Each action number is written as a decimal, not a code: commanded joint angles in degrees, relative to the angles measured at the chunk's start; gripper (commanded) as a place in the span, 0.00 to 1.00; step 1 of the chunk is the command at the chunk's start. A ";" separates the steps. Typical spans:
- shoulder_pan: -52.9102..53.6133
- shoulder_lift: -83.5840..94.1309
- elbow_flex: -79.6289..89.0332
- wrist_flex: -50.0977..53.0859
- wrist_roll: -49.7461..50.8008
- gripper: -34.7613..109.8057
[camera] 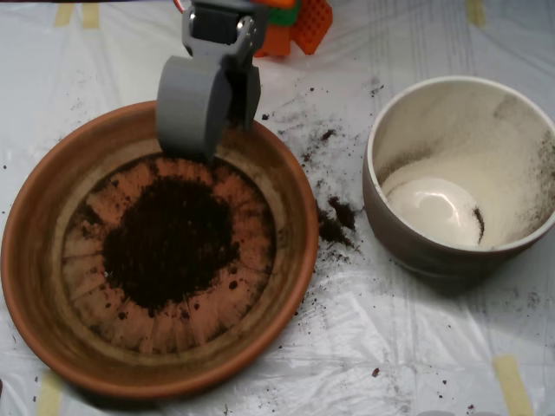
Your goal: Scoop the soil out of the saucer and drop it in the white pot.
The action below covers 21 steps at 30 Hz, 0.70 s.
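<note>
Grey claw [198, 130] pointing down over saucer [35, 260] rim, closure unclear, soil [169, 243] heaped centrally

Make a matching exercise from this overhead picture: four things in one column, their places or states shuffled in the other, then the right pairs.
Things:
1. soil
2. saucer
3. white pot
4. claw

Places or states:
A. over the saucer's far rim
B. at right, nearly empty, dusty inside
C. heaped in the saucer's middle
D. wide terracotta dish at left

Pairs: 1-C, 2-D, 3-B, 4-A
</note>
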 commanded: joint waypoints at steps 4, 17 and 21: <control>5.71 -4.48 -3.08 -3.96 1.67 0.52; 11.43 -29.97 -9.40 -13.36 2.29 0.54; 12.13 -36.91 -12.83 -15.91 1.05 0.54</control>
